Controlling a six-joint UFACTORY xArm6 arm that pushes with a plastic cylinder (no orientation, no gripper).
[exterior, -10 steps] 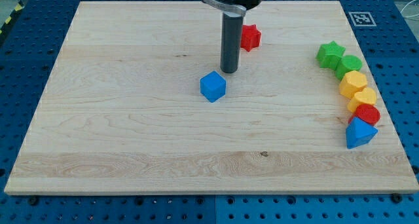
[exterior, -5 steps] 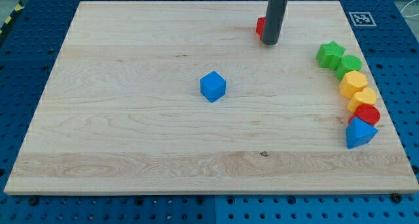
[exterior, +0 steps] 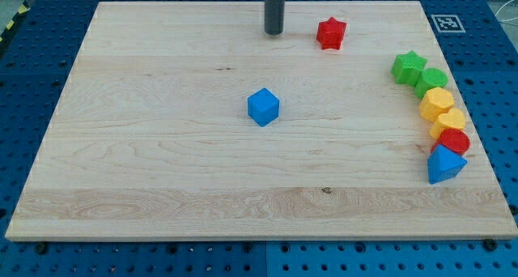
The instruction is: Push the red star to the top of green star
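The red star (exterior: 330, 33) lies near the view's top, right of centre, on the wooden board (exterior: 162, 147). The green star (exterior: 409, 66) sits at the right side, lower and further right than the red star, well apart from it. My tip (exterior: 273, 32) rests on the board to the left of the red star, with a clear gap between them, not touching it.
Below the green star a curved row runs down the right edge: a green block (exterior: 432, 80), a yellow block (exterior: 438, 101), another yellow block (exterior: 449, 121), a red block (exterior: 455, 141) and a blue block (exterior: 443, 164). A blue cube (exterior: 263, 106) sits near the centre.
My tip went from beside the blue cube to the red star, then back left to the star's left side. The red star has shifted to the right and slightly up.
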